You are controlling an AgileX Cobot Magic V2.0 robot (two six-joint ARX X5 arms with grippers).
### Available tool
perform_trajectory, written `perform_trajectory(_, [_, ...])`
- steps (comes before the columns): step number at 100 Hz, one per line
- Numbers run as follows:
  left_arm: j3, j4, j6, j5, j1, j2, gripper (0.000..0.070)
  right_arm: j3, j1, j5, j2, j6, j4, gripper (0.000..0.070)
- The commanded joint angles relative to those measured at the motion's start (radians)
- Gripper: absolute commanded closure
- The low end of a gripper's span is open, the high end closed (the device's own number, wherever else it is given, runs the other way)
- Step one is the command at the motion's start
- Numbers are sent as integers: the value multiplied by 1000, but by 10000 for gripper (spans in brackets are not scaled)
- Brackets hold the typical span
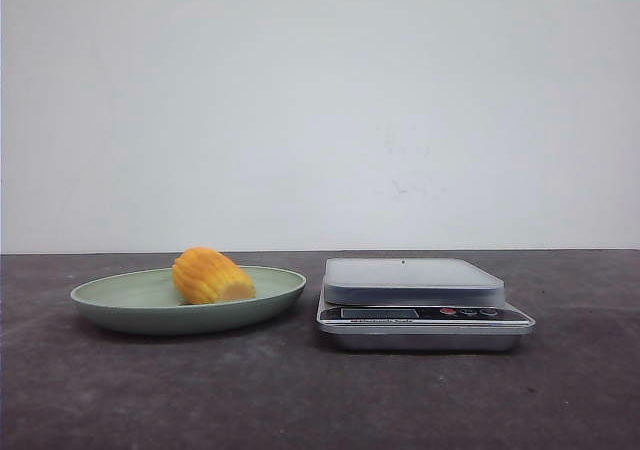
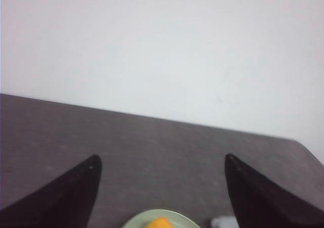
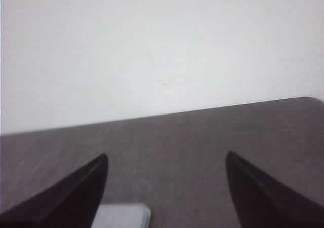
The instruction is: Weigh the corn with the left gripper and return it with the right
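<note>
The corn (image 1: 211,276), a stubby yellow-orange cob piece, lies on its side on a pale green plate (image 1: 120,305) at the left of the table. In the left wrist view the corn (image 2: 159,223) and the plate (image 2: 177,219) peek in at the frame's edge, between and short of the fingertips. My left gripper (image 2: 162,158) is open, its black fingers wide apart with nothing between them. My right gripper (image 3: 167,156) is open too and holds nothing. Neither gripper appears in the front view.
A silver kitchen scale (image 1: 415,282) with a flat top and a dark display strip stands right of the plate. A corner of the scale (image 3: 124,215) shows in the right wrist view, and a bit of the scale (image 2: 223,222) in the left wrist view. A white wall stands behind the dark table.
</note>
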Motion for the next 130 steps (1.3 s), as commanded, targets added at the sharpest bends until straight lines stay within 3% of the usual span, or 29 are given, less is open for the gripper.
perform_trajectory(1, [60, -18, 18, 2, -45, 88, 231, 35, 10, -12, 24, -27, -13, 215])
perform_trajectory(10, [129, -36, 18, -15, -127, 208, 231, 69, 19, -30, 56, -28, -42, 214])
perform_trajectory(39, [204, 0, -23, -182, -328, 577, 228, 146, 23, -87, 141, -28, -102, 195])
perform_trajectory(50, [204, 0, -56, -196, -359, 705, 226, 150, 23, -87, 145, -29, -106, 145])
perform_trajectory(79, [204, -13, -80, -243, -431, 947, 226, 150, 30, -87, 145, -56, -129, 144])
perform_trajectory(130, [204, -49, -101, -289, -448, 1043, 226, 150, 30, -86, 145, -65, -154, 144])
